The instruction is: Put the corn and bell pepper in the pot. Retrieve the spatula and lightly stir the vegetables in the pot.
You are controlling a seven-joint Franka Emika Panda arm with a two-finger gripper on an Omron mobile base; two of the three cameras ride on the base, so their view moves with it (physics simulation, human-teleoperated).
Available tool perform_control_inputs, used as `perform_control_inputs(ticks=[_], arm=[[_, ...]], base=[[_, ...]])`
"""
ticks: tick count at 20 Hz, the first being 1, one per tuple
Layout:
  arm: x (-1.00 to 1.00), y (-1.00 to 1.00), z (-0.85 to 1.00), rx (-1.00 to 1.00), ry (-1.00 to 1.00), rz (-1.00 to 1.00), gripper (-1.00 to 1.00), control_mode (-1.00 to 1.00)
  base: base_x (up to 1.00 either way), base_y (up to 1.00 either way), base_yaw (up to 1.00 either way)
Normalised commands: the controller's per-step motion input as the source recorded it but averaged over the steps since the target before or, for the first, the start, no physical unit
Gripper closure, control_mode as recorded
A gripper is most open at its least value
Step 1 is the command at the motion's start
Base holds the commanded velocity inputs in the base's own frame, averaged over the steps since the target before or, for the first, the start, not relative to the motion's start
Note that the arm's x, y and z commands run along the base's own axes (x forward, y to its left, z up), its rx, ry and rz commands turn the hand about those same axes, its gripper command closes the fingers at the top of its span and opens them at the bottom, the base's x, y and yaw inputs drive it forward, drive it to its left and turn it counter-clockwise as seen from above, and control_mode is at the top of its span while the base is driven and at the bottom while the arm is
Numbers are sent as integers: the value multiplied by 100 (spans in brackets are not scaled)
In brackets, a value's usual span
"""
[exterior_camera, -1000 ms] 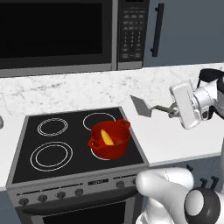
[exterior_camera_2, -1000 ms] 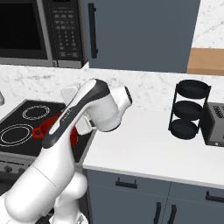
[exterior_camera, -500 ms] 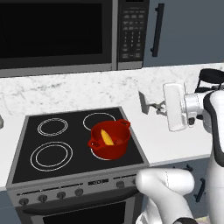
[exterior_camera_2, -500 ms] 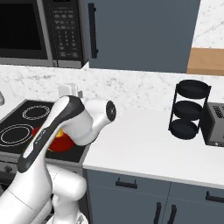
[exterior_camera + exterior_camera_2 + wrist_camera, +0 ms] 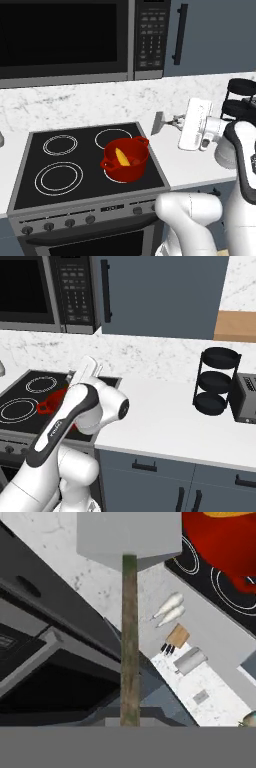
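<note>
The red pot point(image 5: 125, 161) stands on the front right burner of the stove, with the yellow corn point(image 5: 120, 156) lying inside it. A darker piece beside the corn is too small to make out. My gripper point(image 5: 177, 120) is shut on the thin handle of the spatula point(image 5: 158, 123), held in the air over the counter just right of the stove, behind and to the right of the pot. In the hand view the grey spatula blade point(image 5: 128, 534) points away from me, and the pot point(image 5: 220, 552) is at the upper right. My arm hides most of the pot point(image 5: 53, 401) in the right base view.
The black cooktop point(image 5: 55, 170) has three free burners left of and behind the pot. A microwave point(image 5: 70, 40) hangs above the stove. A black three-tier rack point(image 5: 216, 381) and a toaster point(image 5: 245, 398) stand on the counter point(image 5: 160, 416) at the right.
The hand has shifted a little left toward the stove and turned, with the spatula still held. The arm's elbow has swung left in the right base view. The pot has not moved.
</note>
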Motion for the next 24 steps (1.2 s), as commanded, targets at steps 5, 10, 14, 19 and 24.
perform_control_inputs(ticks=[5,10,14,19,24], arm=[[24,0,13,43,12,-11,100,-100],[21,0,29,11,42,-10,100,-100],[39,0,10,1,41,0,100,-100],[3,-4,0,16,12,2,100,-100],[11,0,-6,28,3,11,100,-100]], base=[[0,0,0],[0,0,0],[0,0,0],[0,0,0],[0,0,0]])
